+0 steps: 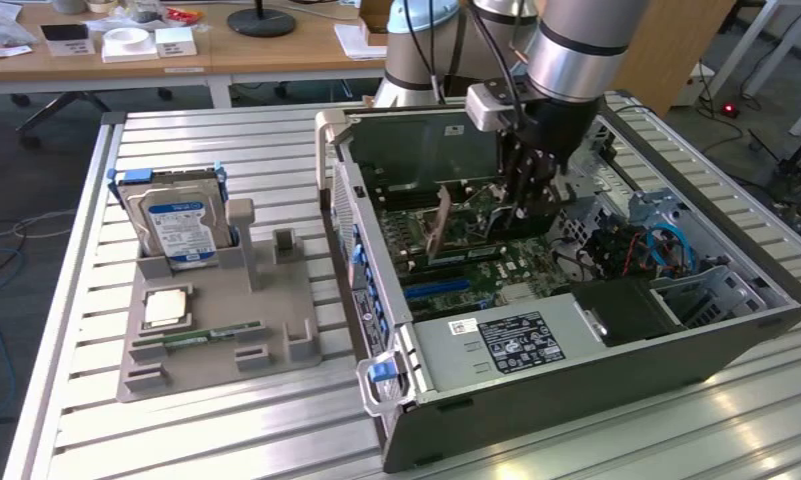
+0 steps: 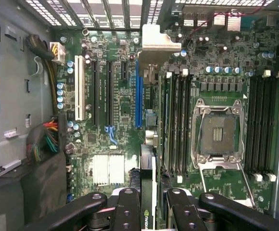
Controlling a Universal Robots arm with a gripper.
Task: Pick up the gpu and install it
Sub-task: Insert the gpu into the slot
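The gpu (image 2: 147, 168) is a thin dark card seen edge-on. Its silver bracket (image 2: 155, 41) is at the far end, and a green logo shows near my fingers. My gripper (image 2: 151, 211) is shut on the card's upper edge, one black finger (image 2: 127, 207) on each side. The card hangs upright over the motherboard (image 2: 120, 120), just beside the long blue slot (image 2: 138, 91); I cannot tell whether it touches the board. In the exterior view my gripper (image 1: 527, 200) reaches down into the open computer case (image 1: 574, 330).
An open processor socket (image 2: 219, 134) and memory slots (image 2: 175, 120) lie beside the card. In the case, a power supply (image 1: 507, 345) and drive cage (image 1: 694, 300) sit nearby. At the exterior view's left, a grey fixture (image 1: 213, 330) holds a hard drive (image 1: 173, 220), a processor (image 1: 167, 308) and a memory stick (image 1: 200, 338).
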